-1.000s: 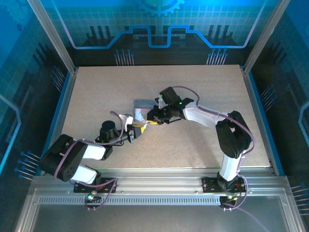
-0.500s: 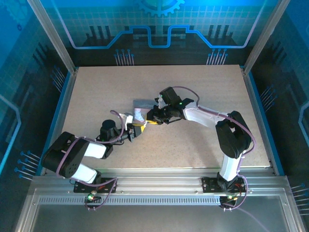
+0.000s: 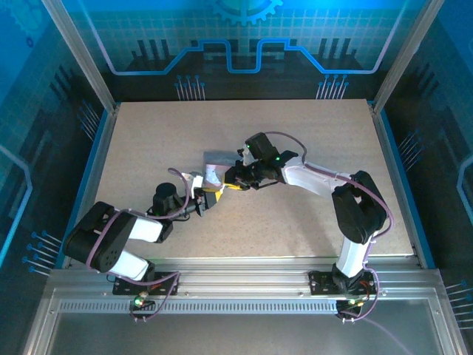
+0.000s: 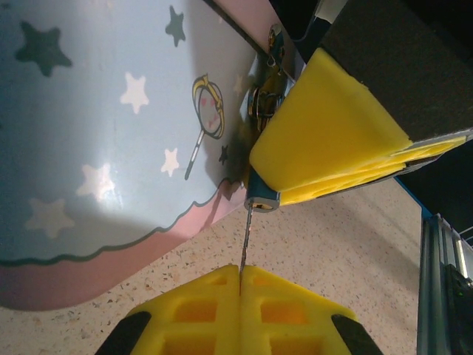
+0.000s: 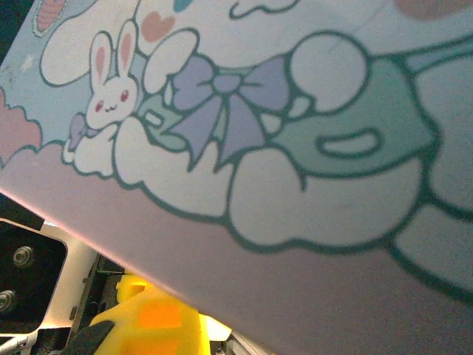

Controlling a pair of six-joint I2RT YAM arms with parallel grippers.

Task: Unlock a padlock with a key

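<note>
Below padlock (image 4: 262, 200), left hand (image 4: 239, 275), seemingly key (image 4: 245, 238)

Pads (image 4: 199, 318) of my left jaws: yellow, matt, moulded plastic with square recesses. I note the key (image 4: 243, 244) as thin dull-grey metal; padlock (image 4: 261, 198) bluish with bright metal face; tin (image 4: 96, 126) smooth, glossy, printed; counter (image 4: 347, 237) speckled, matt.

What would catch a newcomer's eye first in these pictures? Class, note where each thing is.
A pastel tin printed with stars and a bunny stands out in the middle of the table. Right beside it, the left gripper pinches a thin key, its tip at the base of the small blue padlock clamped in the yellow pads of the right gripper.
</note>
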